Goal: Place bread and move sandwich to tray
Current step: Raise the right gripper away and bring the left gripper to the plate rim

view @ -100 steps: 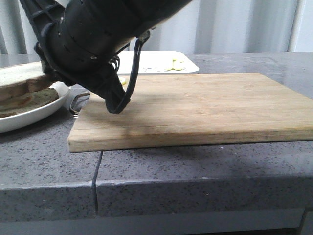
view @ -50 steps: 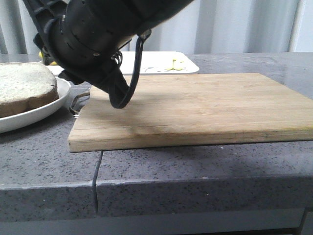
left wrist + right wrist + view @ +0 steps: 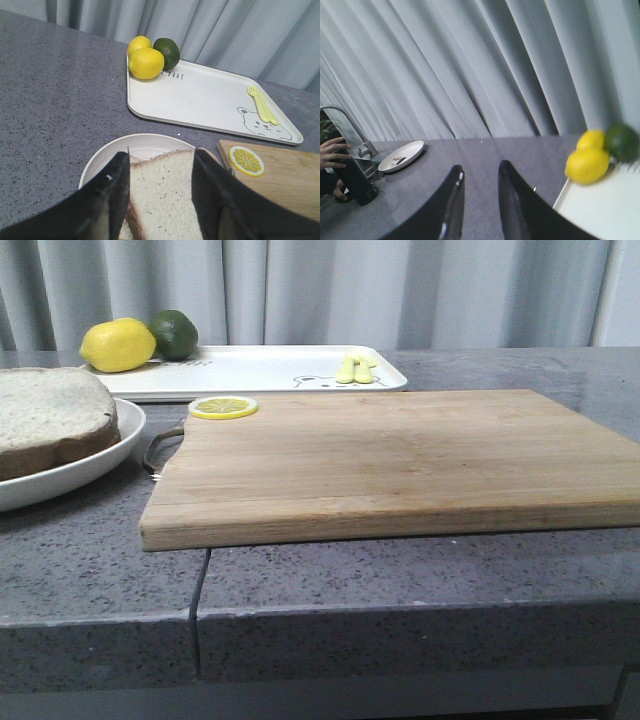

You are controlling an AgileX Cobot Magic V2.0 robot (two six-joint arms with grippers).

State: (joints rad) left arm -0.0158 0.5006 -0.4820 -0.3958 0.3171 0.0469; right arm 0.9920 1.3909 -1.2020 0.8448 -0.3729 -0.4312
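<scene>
The white tray (image 3: pixel 200 97) carries a cartoon bear outline, yellow lemons (image 3: pixel 145 63), a dark green lime (image 3: pixel 167 52) and a pale yellow fork (image 3: pixel 262 103). Speckled grey desk (image 3: pixel 400 580); light wooden cutting board (image 3: pixel 400 460); pale, brown-crusted bread (image 3: pixel 162 195), seemingly flecked.

No arm or gripper appears in the front view.

Left gripper (image 3: pixel 160 195): both dark fingers (image 3: pixel 107 200) enter from the bottom edge of the left wrist frame, lower centre. Jaws stand part open, with a moderate gap between the inner faces. Nothing is clamped between them.

Right gripper (image 3: pixel 479 200): two dark fingers (image 3: pixel 452 205) rise from the bottom edge of the right wrist frame, lower centre. Jaws are parted by a narrow gap, tips curving slightly. Nothing is between them.
</scene>
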